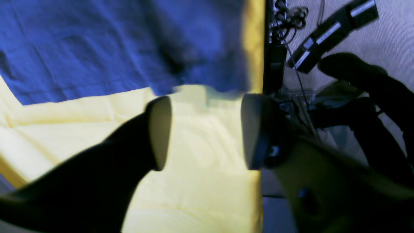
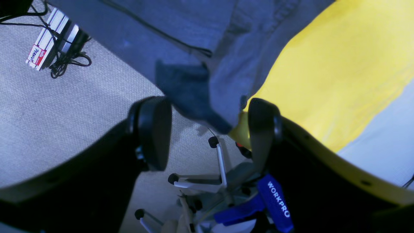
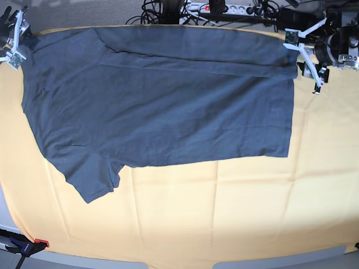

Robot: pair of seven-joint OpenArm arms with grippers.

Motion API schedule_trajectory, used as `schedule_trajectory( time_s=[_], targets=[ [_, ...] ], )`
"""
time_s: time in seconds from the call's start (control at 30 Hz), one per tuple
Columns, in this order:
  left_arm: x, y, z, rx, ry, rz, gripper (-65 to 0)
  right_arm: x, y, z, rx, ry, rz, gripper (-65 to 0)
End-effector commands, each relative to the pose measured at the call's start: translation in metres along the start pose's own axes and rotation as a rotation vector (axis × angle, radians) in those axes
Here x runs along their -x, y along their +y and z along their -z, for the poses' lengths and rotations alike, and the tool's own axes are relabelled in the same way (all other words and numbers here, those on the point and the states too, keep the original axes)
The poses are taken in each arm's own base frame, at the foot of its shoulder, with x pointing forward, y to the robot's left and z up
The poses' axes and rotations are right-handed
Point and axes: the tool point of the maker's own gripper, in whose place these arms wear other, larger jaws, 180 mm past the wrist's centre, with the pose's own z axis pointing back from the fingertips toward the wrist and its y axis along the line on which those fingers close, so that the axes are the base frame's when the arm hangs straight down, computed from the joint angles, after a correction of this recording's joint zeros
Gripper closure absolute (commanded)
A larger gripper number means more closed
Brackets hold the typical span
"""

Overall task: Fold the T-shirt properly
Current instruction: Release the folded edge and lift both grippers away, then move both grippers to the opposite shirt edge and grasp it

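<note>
- Yellow cloth-covered table (image 3: pixel 224 218) carries the dark slate-grey cotton T-shirt (image 3: pixel 168 106), spread flat.
- I see left gripper (image 1: pixel 207 132) at two o'clock, jaws spread, empty.
- Right gripper (image 2: pixel 208 132) at ten o'clock, likewise spread.

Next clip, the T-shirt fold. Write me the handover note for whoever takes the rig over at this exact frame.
Left tool: open, empty, at the far table edge by the T-shirt hem corner.
Right tool: open, empty, at the far edge by the shirt's other end, where cloth hangs over the edge.
T-shirt: flat on the yellow cloth, lying sideways, far long edge turned over in a band.
Done: that one lengthwise fold, it appears.
Left: near sleeve, remaining folds.
</note>
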Motion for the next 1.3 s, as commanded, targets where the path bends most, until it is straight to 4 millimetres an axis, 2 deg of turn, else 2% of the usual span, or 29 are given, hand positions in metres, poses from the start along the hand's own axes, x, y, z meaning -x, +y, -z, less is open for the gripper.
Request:
schedule_trajectory(
  time_s=[0.0, 0.17, 0.2, 0.3, 0.43, 0.57, 0.67, 0.83, 0.9, 1.0, 1.13, 1.27],
  targets=[
    [0.005, 0.005, -0.006, -0.017, 0.023, 0.017, -37.3, -0.007, -0.005, -0.006, 0.018, -0.013, -0.030, -39.2],
    [-0.002, 0.013, -0.009, -0.068, 0.008, -0.001, -37.3, -0.029, -0.016, -0.027, 0.094, -0.062, -0.084, -39.2],
    [-0.004, 0.025, -0.011, -0.131, 0.000, -0.034, -37.3, -0.036, -0.020, -0.033, 0.116, -0.084, -0.082, -39.2],
    [-0.002, 0.076, -0.025, -0.399, -0.007, -0.142, -37.3, -0.055, -0.027, -0.049, 0.143, -0.182, -0.043, -39.2],
    [0.012, 0.134, -0.042, -0.681, -0.035, -0.305, -37.3, -0.064, -0.030, -0.052, 0.154, -0.236, -0.007, -39.2],
    [0.034, 0.171, -0.035, -0.823, -0.054, -0.496, -37.3, -0.064, -0.033, -0.053, 0.167, -0.240, 0.014, -39.2],
    [0.054, 0.191, -0.017, -0.878, -0.050, -0.646, -37.3, -0.064, -0.033, -0.053, 0.168, -0.241, 0.018, -39.2],
    [0.087, 0.219, 0.008, -0.923, -0.098, -0.970, -37.3, -0.064, -0.035, -0.053, 0.178, -0.243, 0.037, -39.2],
    [0.091, 0.228, 0.014, -0.883, -0.201, -1.138, -37.3, -0.065, -0.035, -0.054, 0.181, -0.251, 0.042, -39.2],
    [0.090, 0.239, 0.014, -0.780, -0.446, -1.364, -37.3, -0.065, -0.035, -0.053, 0.180, -0.251, 0.043, -39.2],
    [0.090, 0.239, 0.025, -0.629, -0.719, -1.536, -37.3, -0.065, -0.035, -0.053, 0.181, -0.252, 0.044, -39.2],
    [0.096, 0.225, 0.062, -0.502, -0.794, -1.668, -37.3, -0.068, -0.036, -0.054, 0.182, -0.267, 0.042, -39.2]
  ],
)
